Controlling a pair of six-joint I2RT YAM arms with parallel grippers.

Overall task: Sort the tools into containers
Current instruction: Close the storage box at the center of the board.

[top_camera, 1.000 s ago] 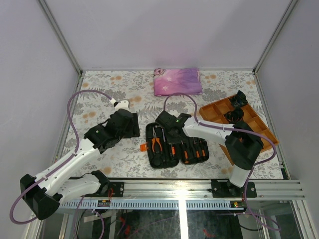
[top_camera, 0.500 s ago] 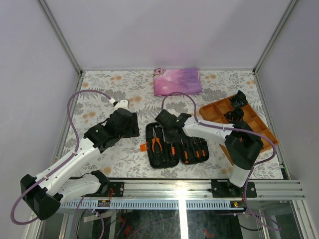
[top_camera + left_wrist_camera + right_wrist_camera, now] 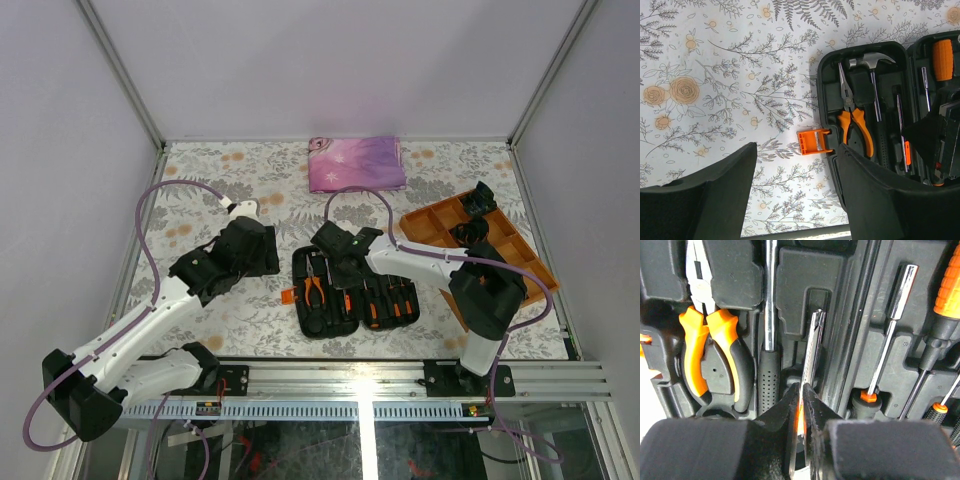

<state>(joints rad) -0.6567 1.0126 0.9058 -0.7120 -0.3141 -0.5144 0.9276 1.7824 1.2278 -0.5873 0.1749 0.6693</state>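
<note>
The black tool case (image 3: 300, 262) lies open mid-table, holding orange-handled pliers (image 3: 314, 288) and screwdrivers (image 3: 385, 300). My right gripper (image 3: 335, 262) reaches down into it. In the right wrist view its jaws (image 3: 801, 387) are shut on a slim flat metal tool (image 3: 812, 350) with an orange part, standing edge-up over a moulded slot between the hammer's handle (image 3: 770, 375) and a screwdriver (image 3: 890, 330). The pliers (image 3: 710, 355) lie to the left. My left gripper (image 3: 796, 160) hangs open and holds nothing, over the table by the case's orange latch (image 3: 812, 141). The hammer (image 3: 872, 60) shows in the case.
An orange divided tray (image 3: 520, 265) at the right holds black coiled bundles (image 3: 483, 198). A folded pink-purple cloth (image 3: 357, 163) lies at the back. The flowered tablecloth (image 3: 715, 75) stretches left of the case.
My right gripper has edged slightly left over the case and its jaws have drawn a little closer on the slim tool. The left arm has not moved.
</note>
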